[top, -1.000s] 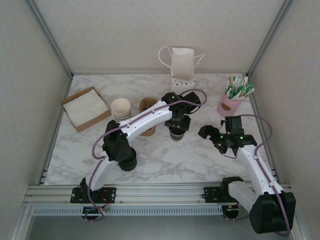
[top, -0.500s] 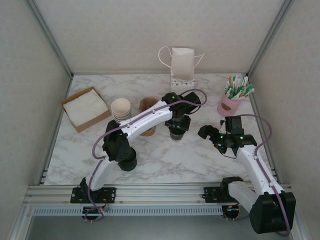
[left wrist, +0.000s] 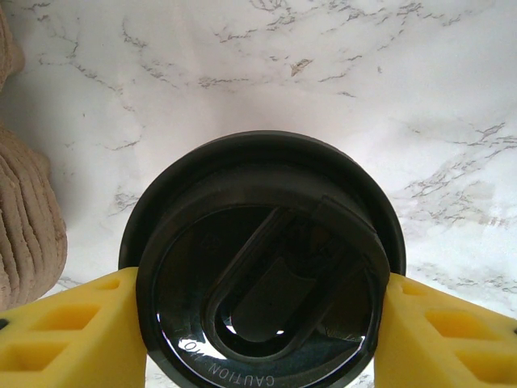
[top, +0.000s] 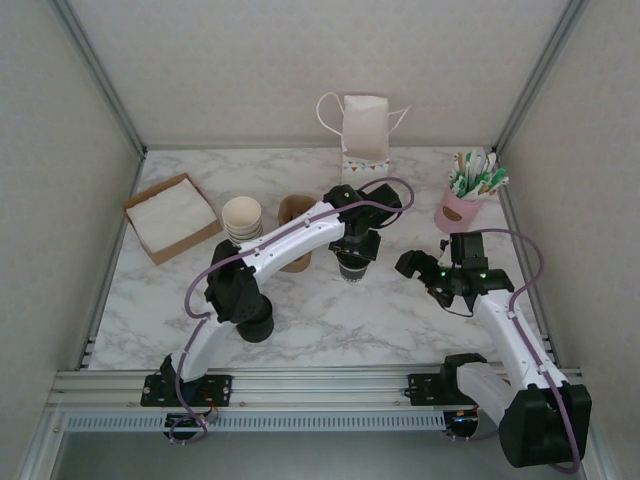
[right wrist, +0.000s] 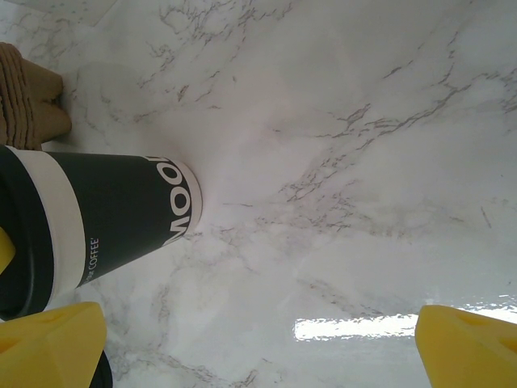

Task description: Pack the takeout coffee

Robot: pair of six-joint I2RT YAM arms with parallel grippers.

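The takeout coffee (top: 350, 270) is a dark paper cup with a white band and a round black lid, near the middle of the marble table. In the left wrist view its lid (left wrist: 258, 275) sits between my yellow fingers (left wrist: 73, 331), which press its rim from both sides. My left gripper (top: 352, 255) comes down on it from above and is shut on it. In the right wrist view the cup's wall (right wrist: 97, 218) shows at the left. My right gripper (top: 410, 265) stands open just right of the cup, with bare table between its fingertips (right wrist: 262, 335).
A white paper bag (top: 365, 128) with handles stands at the back centre. Ribbed brown sleeves (top: 295, 215) and a stack of cream cups (top: 242, 218) are left of the cup. A napkin box (top: 172, 215) lies far left, and a pink holder of sachets (top: 462, 205) stands far right.
My left gripper and the cup in it have not moved. The right arm has not moved.
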